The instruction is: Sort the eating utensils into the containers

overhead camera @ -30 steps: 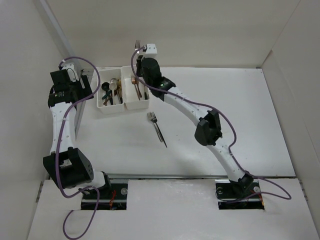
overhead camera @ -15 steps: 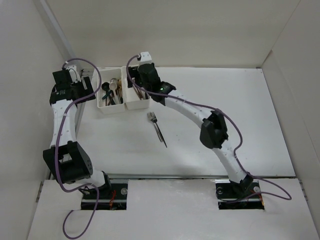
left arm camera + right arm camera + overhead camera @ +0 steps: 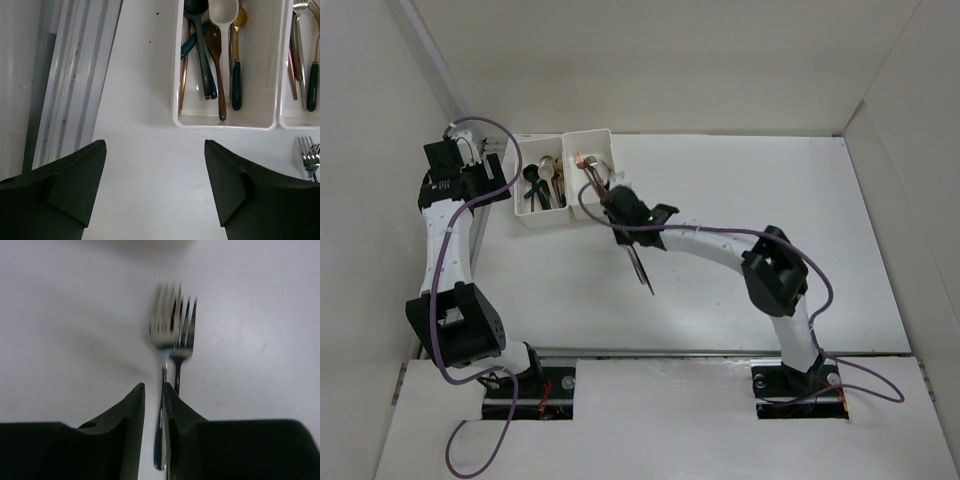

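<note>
The right gripper (image 3: pixel 152 387) moves, narrowly open, above two overlapped forks (image 3: pixel 171 335) lying just before the bins (image 3: pixel 226 123); it may lift both or drop one. The left gripper (image 3: pixel 155 150) gapes wide beside the bins.

White tabletop (image 3: pixel 770 220), two joined white bins (image 3: pixel 542 219) at its far left, two silver forks (image 3: pixel 643 270) lying just before them.

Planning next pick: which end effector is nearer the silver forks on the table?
Right. The right end effector is over the silver metal forks; left end effector hovers by the white plastic bins.
</note>
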Available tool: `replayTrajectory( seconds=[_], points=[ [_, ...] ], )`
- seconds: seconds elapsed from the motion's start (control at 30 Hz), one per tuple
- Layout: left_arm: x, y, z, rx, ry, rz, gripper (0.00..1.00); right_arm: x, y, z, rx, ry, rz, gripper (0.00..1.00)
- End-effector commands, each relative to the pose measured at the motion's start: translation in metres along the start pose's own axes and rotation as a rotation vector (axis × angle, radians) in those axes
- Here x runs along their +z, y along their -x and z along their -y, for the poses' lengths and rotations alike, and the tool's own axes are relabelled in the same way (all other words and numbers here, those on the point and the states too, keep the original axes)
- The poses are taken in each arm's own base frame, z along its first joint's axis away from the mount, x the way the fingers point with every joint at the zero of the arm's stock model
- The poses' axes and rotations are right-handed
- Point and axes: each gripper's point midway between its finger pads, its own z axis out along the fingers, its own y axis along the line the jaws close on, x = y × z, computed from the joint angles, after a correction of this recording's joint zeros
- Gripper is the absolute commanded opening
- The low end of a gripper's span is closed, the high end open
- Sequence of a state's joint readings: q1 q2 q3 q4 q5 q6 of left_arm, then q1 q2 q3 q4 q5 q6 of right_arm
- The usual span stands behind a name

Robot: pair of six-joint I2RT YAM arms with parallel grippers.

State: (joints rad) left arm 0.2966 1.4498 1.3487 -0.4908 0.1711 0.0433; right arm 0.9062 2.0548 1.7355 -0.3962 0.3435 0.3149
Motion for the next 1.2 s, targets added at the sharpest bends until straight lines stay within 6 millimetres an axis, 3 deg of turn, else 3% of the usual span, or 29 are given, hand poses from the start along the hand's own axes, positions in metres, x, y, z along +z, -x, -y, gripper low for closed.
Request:
replayTrajectory(
  seconds=[0.0,0.07,0.23,0.57,0.6,0.63,0.67,0.77,0.8,0.83,0.9,0.93,1.03,1.1,1.13,1.17],
  points=[
    [-0.016,0.013,0.004,-0.001,-0.021,0.055,0.77,-0.007,-0.065,-0.004,-0.025,-0.020,-0.152,0.27],
    [-0.016,0.013,0.004,-0.001,-0.021,0.054,0.77,-0.008,-0.063,0.001,0.008,-0.053,-0.138,0.29],
    [-0.016,0.013,0.006,-0.001,-0.030,0.054,0.77,0.012,-0.093,0.004,-0.019,-0.079,-0.201,0.28],
    [-0.019,0.015,0.007,0.001,-0.030,0.063,0.77,0.037,-0.119,-0.003,-0.058,-0.081,-0.292,0.24],
    [-0.019,0.015,0.007,0.001,-0.030,0.063,0.77,0.041,-0.126,-0.002,-0.066,-0.089,-0.312,0.21],
    [-0.019,0.015,0.007,0.001,-0.030,0.063,0.77,0.040,-0.123,-0.003,-0.066,-0.089,-0.312,0.06],
    [-0.019,0.015,0.007,0.001,-0.030,0.063,0.77,0.042,-0.120,-0.005,-0.059,-0.083,-0.296,0.00],
    [-0.019,0.015,0.007,0.001,-0.030,0.063,0.77,0.020,-0.086,-0.016,-0.060,0.007,-0.217,0.00],
    [-0.019,0.015,0.007,0.001,-0.030,0.063,0.77,0.022,-0.086,-0.019,-0.055,0.020,-0.209,0.00],
    [-0.019,0.015,0.007,0.001,-0.030,0.063,0.77,0.004,-0.057,-0.023,-0.047,0.058,-0.139,0.00],
    [-0.019,0.015,0.007,0.001,-0.030,0.063,0.77,-0.014,-0.018,-0.032,-0.014,0.117,-0.015,0.00],
    [-0.019,0.015,0.005,0.000,-0.021,0.064,0.77,-0.038,0.016,-0.035,0.004,0.150,0.076,0.00],
    [-0.016,0.013,0.004,-0.001,-0.021,0.054,0.77,-0.070,0.076,-0.041,0.033,0.197,0.249,0.00],
    [-0.016,0.013,0.004,-0.001,-0.021,0.054,0.77,-0.081,0.100,-0.043,0.039,0.205,0.308,0.00],
    [-0.016,0.013,0.004,-0.001,-0.021,0.054,0.77,-0.091,0.125,-0.045,0.047,0.205,0.364,0.00],
    [-0.016,0.013,0.004,-0.001,-0.021,0.054,0.77,-0.084,0.132,-0.047,0.047,0.195,0.384,0.00]
  ],
)
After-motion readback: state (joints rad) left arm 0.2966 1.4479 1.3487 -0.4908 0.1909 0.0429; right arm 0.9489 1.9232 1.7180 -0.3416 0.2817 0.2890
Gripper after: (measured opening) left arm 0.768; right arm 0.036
